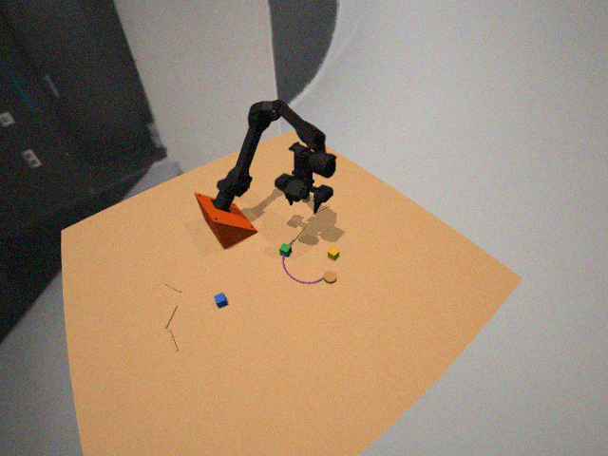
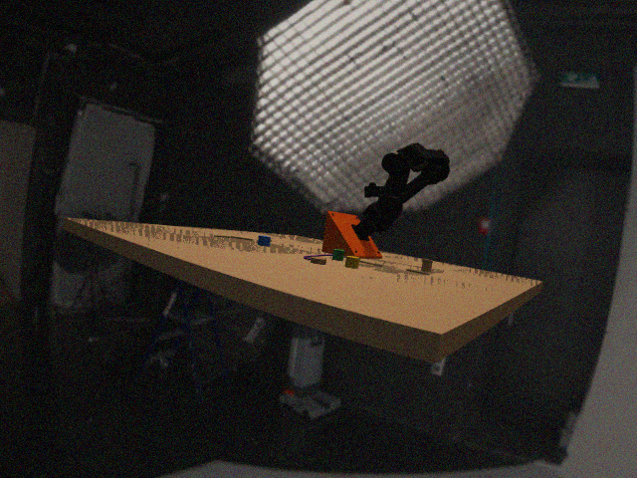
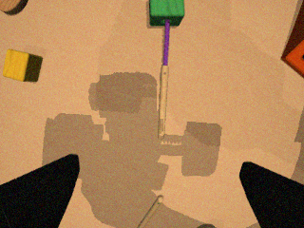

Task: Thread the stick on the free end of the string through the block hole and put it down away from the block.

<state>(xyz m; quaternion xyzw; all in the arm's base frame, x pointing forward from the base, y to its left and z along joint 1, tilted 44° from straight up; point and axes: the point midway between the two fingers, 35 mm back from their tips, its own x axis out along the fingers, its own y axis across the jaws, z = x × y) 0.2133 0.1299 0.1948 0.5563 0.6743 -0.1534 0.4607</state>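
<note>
My gripper (image 1: 302, 206) (image 3: 163, 167) is open and empty above the table. The stick (image 1: 298, 234) (image 3: 163, 100) on the string lies ahead of the fingertips in the wrist view. The purple string (image 1: 294, 277) (image 3: 166, 43) runs from its far end to a green cube (image 1: 285, 249) (image 2: 337, 254) (image 3: 166, 10), then curves to the round button (image 1: 330, 275) (image 2: 318, 261) (image 3: 12, 4). Whether the string passes under or beside the cube is unclear. A brown wooden block (image 2: 426, 265) stands on the table at the right in the exterior view; its hole cannot be made out.
A yellow cube (image 1: 333, 254) (image 2: 352, 262) (image 3: 22, 66) is near the button. A loose stick (image 3: 150, 212) lies below the fingertips' level in the wrist view. A blue cube (image 1: 220, 300) (image 2: 264, 240) and several loose sticks lie farther off. The orange base (image 1: 228, 228) (image 2: 346, 239) bears the arm.
</note>
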